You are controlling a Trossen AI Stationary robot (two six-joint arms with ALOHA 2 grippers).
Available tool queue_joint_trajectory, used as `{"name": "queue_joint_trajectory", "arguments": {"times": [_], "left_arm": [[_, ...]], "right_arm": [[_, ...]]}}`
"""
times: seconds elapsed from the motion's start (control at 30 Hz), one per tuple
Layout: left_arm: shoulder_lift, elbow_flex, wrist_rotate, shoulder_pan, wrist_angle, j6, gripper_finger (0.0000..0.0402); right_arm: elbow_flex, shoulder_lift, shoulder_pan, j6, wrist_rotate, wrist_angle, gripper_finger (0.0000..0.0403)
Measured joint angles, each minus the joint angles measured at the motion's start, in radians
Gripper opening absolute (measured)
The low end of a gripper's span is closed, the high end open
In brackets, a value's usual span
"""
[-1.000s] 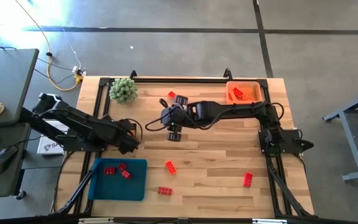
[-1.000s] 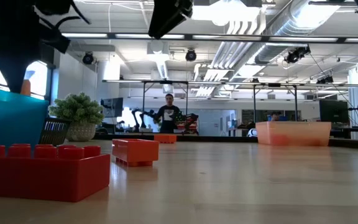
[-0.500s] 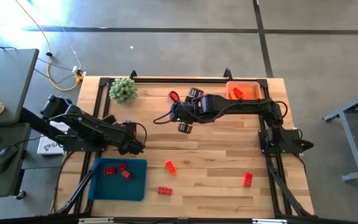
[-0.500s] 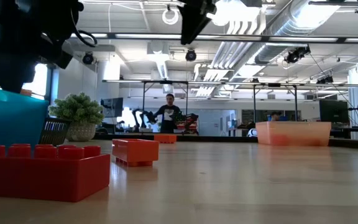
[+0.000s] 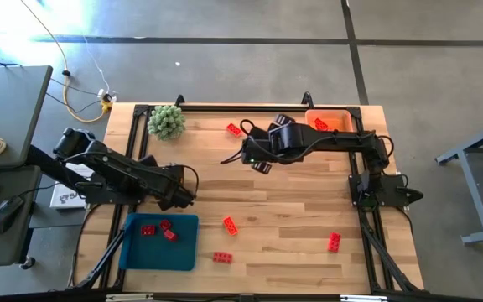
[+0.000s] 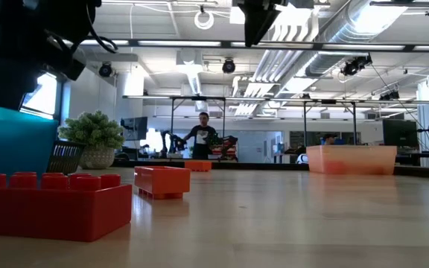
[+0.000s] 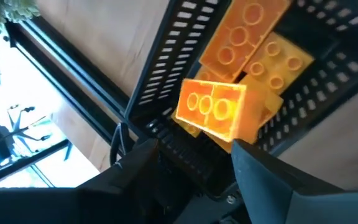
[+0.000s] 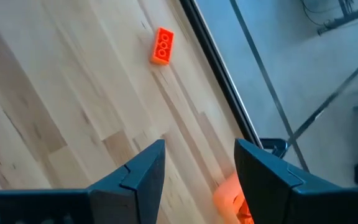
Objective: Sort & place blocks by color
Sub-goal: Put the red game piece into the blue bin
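Observation:
My left gripper stands open over a black mesh basket at the table's left, behind the blue tray. A yellow block lies tilted on other yellow blocks in the basket, just beyond the fingertips. Three red blocks lie in the blue tray. My right gripper hangs open above the far middle of the table, near an orange block. I cannot make out the orange blur low between its fingers.
The orange tray with blocks sits at the far right corner and the green plant ball at the far left. Loose red blocks lie on the near half. A black rail edges the far side.
My left gripper has sunk a little over the basket, opened and let go of the yellow block, which now rests in the basket. My right gripper has risen and gone toward the table's far right, toward the orange tray, turning as it went.

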Motion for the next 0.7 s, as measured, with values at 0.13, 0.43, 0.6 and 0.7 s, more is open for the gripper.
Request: {"name": "queue_joint_trajectory", "arguments": {"times": [0.13,0.43,0.6,0.7], "left_arm": [[0.000,0.043,0.002,0.000,-0.014,0.032,0.0192],[0.000,0.190,-0.059,-0.015,-0.011,0.084,0.0193],[0.000,0.268,-0.090,-0.047,0.090,0.147,0.0193],[0.000,0.300,-0.087,-0.077,0.192,0.212,0.0193]], "right_arm": [[0.000,0.000,0.000,0.035,0.000,-0.023,0.0179],[0.000,0.000,0.001,0.147,-0.081,-0.051,0.0179],[0.000,0.001,0.032,0.196,-0.179,-0.051,0.0179],[0.000,0.001,0.056,0.202,-0.185,-0.051,0.0179]]}}
